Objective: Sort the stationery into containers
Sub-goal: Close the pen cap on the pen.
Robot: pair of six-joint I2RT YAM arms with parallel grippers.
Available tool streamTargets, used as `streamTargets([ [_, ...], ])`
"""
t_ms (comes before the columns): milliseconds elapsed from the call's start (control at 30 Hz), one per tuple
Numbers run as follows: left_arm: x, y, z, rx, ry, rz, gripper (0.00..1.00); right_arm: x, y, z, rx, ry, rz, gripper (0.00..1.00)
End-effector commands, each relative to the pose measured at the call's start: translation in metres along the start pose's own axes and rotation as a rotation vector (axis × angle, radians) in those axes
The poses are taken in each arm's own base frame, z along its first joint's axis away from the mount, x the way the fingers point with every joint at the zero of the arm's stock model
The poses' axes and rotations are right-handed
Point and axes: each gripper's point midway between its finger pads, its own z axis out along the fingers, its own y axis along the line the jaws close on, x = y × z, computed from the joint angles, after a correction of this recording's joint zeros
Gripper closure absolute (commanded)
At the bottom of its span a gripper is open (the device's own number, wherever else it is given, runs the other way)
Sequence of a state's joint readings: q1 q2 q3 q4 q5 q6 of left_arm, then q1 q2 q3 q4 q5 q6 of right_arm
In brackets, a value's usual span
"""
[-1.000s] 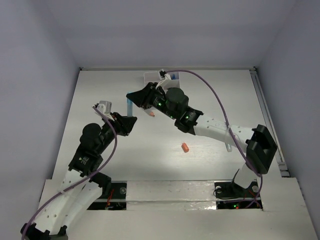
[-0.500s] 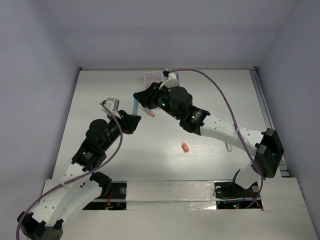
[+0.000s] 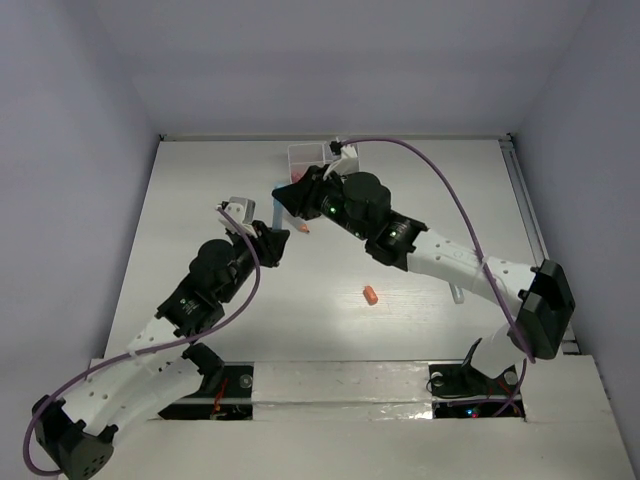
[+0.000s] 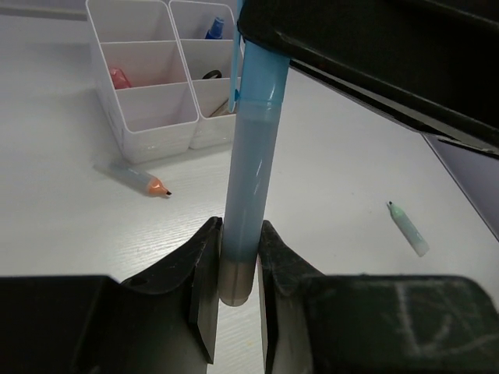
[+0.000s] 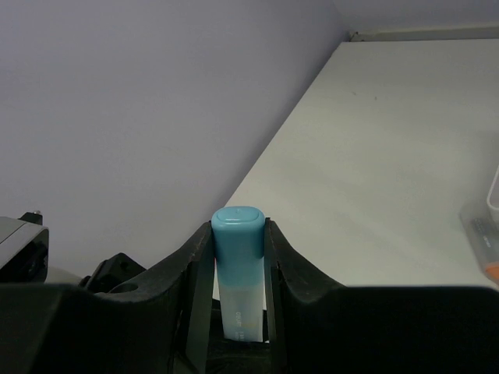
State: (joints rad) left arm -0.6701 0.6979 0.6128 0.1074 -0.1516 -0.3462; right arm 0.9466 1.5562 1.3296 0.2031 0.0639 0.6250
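A light-blue marker [image 3: 274, 214] is held off the table between my two grippers. My right gripper [image 3: 287, 196] is shut on its cap end [image 5: 237, 234]. My left gripper [image 3: 268, 240] is shut on its grey bottom end [image 4: 238, 269], with both fingers against the barrel. The white six-compartment organiser box [image 3: 303, 154] stands just behind, at the table's far edge. In the left wrist view the box [image 4: 158, 128] holds a pink item [image 4: 118, 78], a blue-capped bottle [image 4: 217, 28] and black scissors handles [image 4: 210, 75].
An orange-tipped marker [image 3: 302, 228] lies on the table in front of the box, also in the left wrist view [image 4: 141, 180]. A pale-green marker [image 4: 408, 229] lies to the right. An orange marker cap [image 3: 370, 295] lies mid-table.
Both grippers shifted right, toward the box. The left arm still grips the marker's lower end under the right gripper.
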Motion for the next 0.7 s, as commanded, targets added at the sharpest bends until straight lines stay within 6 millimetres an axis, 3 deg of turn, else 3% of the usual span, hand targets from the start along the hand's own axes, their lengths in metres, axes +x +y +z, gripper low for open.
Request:
streamTargets([
  [0, -0.1, 0.014, -0.006, -0.119, -0.386, -0.076, 1.0, 0.081, 0.021, -0.043, -0.103, 0.332, 0.023, 1.0],
  [233, -0.115, -0.001, -0.005, -0.062, -0.404, -0.07, 1.0, 0.107, 0.009, -0.057, -0.115, 0.408, 0.004, 1.0],
  [367, -0.13, -0.013, -0.002, -0.033, -0.404, -0.055, 1.0, 0.13, -0.009, -0.066, -0.095, 0.441, 0.002, 1.0],
  [400, -0.143, -0.02, -0.005, -0.015, -0.425, -0.057, 1.0, 0.134, -0.012, -0.068, -0.092, 0.45, 0.004, 1.0],
  [467, -0.149, -0.026, 0.0, -0.004, -0.419, -0.04, 1.0, 0.14, -0.014, -0.069, -0.102, 0.447, 0.024, 1.0],
  [500, -0.164, -0.032, -0.003, 0.008, -0.439, -0.038, 1.0, 0.151, -0.02, -0.073, -0.095, 0.468, 0.034, 1.0],
  [667, -0.185, -0.056, 0.009, 0.071, -0.427, -0.009, 1.0, 0.186, -0.032, -0.077, -0.067, 0.514, 0.062, 1.0],
])
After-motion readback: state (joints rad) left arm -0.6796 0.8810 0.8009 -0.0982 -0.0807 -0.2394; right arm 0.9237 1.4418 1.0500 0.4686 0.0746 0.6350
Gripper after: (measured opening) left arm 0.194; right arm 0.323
